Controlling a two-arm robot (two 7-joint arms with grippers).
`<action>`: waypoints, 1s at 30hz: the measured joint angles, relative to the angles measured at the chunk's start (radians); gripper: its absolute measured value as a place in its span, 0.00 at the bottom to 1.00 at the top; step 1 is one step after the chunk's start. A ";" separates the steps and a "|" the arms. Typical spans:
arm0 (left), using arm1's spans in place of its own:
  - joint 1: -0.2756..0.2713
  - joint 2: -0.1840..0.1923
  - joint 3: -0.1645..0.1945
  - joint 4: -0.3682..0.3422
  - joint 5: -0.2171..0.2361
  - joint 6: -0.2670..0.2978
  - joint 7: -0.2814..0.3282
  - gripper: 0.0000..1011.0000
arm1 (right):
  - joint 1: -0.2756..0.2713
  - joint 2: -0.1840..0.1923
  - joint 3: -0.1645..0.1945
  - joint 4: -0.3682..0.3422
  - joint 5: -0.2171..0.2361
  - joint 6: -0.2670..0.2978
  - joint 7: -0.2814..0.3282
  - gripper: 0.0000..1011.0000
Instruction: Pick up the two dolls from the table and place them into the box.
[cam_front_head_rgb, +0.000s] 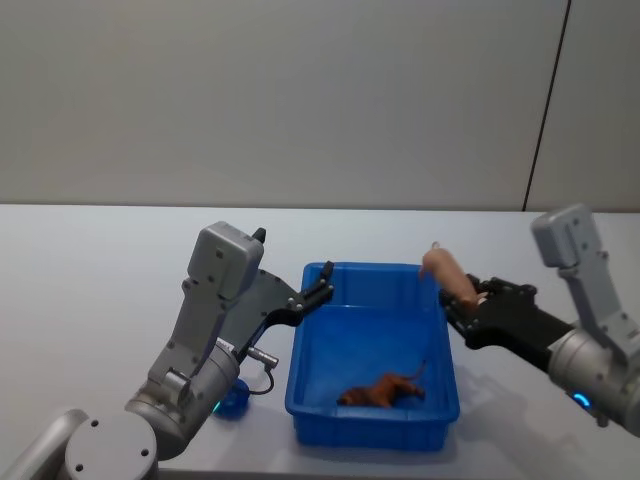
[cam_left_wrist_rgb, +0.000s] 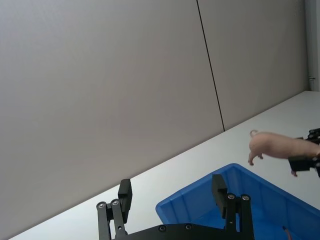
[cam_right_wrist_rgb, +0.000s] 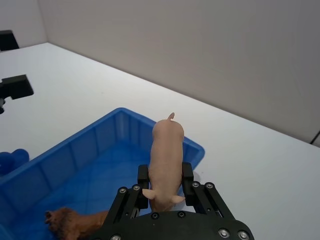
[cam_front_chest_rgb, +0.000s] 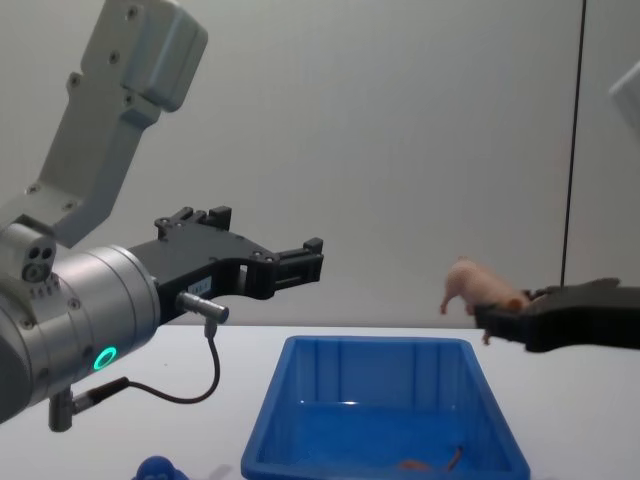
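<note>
Fingers (cam_right_wrist_rgb: 187, 172) of the right gripper (cam_front_head_rgb: 462, 300) are clamped on the pink pig (cam_front_head_rgb: 445, 270), one on each flank, with its curly tail end pointing away from the wrist. The pig is held in the air at the far right corner of the box (cam_front_head_rgb: 370, 425), clearly higher than the rim in the chest view, its legs hanging free. The box is a bright-blue bin with sloping sides, standing on the plain white tabletop (cam_front_head_rgb: 100, 260) between the two arms. A brown toy animal (cam_front_head_rgb: 385, 392) lies on its floor towards the near wall. The left gripper (cam_left_wrist_rgb: 171, 187) hangs over the box's left rim near the far left corner, its fingers spread apart with nothing between them. The dark-blue toy (cam_front_head_rgb: 232, 398) sits on the tabletop just beside the box's near left corner, partly hidden under the left arm, where a green ring light (cam_front_chest_rgb: 103, 357) glows on the forearm. The tabletop is flat and matte, running wide to both sides of the box and back to a pale grey wall (cam_front_head_rgb: 300, 100). That wall is smooth panelling, broken by one thin dark vertical seam (cam_front_head_rgb: 545, 110) on the right side.
</note>
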 joint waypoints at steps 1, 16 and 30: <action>0.000 0.000 0.000 0.000 0.000 0.000 0.000 0.99 | 0.002 -0.003 -0.003 0.002 -0.003 0.003 0.003 0.37; 0.000 0.000 0.000 0.000 0.000 0.000 0.000 0.99 | 0.019 -0.042 -0.050 0.029 -0.049 0.035 0.033 0.65; 0.000 0.000 0.000 0.000 0.000 0.000 0.000 0.99 | -0.002 -0.022 -0.042 0.013 -0.049 -0.044 0.010 0.99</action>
